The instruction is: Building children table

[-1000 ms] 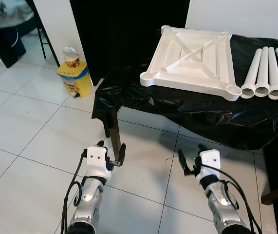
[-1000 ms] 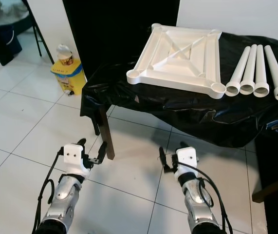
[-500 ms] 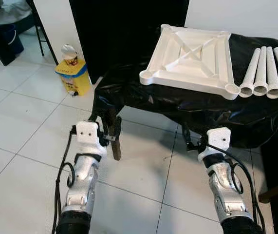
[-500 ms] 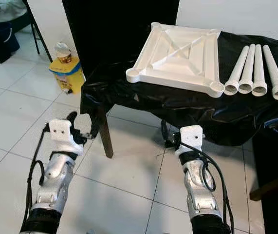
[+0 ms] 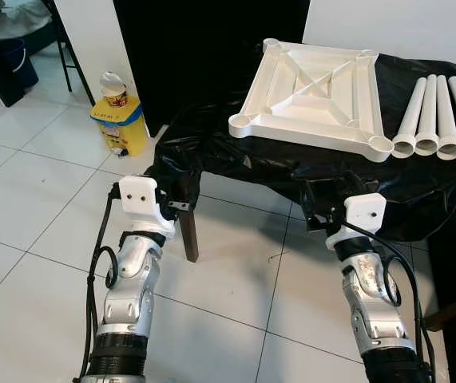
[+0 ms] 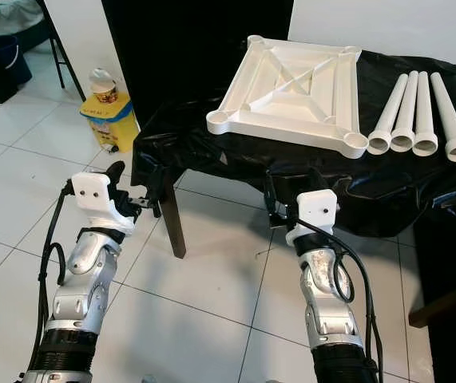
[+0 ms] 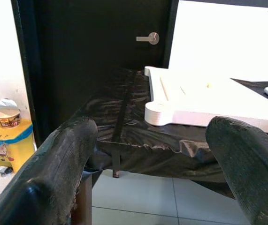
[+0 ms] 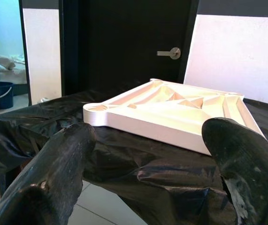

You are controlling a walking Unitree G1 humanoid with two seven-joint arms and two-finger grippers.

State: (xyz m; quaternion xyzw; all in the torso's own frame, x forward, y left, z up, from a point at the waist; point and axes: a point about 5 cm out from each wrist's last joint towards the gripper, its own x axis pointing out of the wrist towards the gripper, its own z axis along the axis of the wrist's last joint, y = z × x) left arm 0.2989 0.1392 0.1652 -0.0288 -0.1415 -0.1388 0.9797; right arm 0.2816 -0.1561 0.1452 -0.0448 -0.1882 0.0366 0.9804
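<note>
On the black-draped tabletop (image 5: 235,152) ahead of me lies the white table top panel (image 5: 314,92), underside up with its ribs showing, and just to its right four white legs (image 5: 443,118) lie side by side. In front of the tabletop's near edge I have both arms raised: the left gripper (image 5: 178,201) by the front corner, the right gripper (image 5: 315,209) in front of the panel's near edge, each with fingers spread wide and empty. A yellow bin (image 5: 120,122) stands on the floor at left
</note>
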